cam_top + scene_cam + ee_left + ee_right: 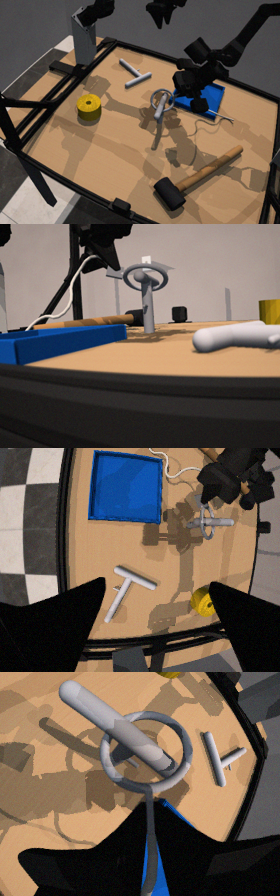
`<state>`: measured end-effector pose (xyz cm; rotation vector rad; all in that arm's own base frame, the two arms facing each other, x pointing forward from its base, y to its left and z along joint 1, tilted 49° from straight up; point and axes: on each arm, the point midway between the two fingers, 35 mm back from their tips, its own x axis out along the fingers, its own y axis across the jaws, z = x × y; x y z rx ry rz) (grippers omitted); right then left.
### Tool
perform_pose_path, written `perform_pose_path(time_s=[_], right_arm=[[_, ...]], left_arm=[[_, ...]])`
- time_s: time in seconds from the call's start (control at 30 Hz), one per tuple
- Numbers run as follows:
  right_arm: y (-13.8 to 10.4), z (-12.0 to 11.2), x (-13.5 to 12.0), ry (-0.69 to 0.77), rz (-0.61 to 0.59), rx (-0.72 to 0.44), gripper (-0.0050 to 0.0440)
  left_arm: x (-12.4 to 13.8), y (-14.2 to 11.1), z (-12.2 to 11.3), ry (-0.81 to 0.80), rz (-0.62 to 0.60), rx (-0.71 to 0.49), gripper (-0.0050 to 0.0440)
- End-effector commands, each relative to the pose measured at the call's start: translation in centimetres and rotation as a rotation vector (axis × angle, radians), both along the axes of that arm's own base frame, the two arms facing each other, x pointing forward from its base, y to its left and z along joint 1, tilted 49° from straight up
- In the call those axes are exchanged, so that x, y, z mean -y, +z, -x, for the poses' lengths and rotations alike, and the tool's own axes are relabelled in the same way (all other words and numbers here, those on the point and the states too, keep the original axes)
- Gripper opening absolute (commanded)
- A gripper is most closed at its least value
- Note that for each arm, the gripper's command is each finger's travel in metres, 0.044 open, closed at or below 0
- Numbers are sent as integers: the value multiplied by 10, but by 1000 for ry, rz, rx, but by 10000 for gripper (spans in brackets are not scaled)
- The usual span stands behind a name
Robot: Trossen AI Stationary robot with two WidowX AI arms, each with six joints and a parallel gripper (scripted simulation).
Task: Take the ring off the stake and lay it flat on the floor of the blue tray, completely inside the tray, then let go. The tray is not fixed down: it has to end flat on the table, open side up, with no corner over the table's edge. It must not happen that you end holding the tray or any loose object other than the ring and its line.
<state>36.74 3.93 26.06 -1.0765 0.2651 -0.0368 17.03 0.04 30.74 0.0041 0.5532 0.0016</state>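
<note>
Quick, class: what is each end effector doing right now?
Left end effector: open, holding nothing.
Right end effector: closed on the pale line.
</note>
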Motion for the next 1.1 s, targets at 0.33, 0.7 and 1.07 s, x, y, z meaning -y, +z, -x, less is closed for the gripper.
perform_pose_path(time_s=[0.33, 0.7, 1.07], right_arm=[[-6, -1, -7, -26, 34, 2, 0], [-7, -1, -9, -33, 40, 4, 0], [-9, -1, -14, -56, 64, 12, 0]], left_arm=[[0, 0, 0, 0, 4, -1, 400], [0, 0, 0, 0, 4, -1, 400], [0, 0, 0, 0, 4, -1, 400]])
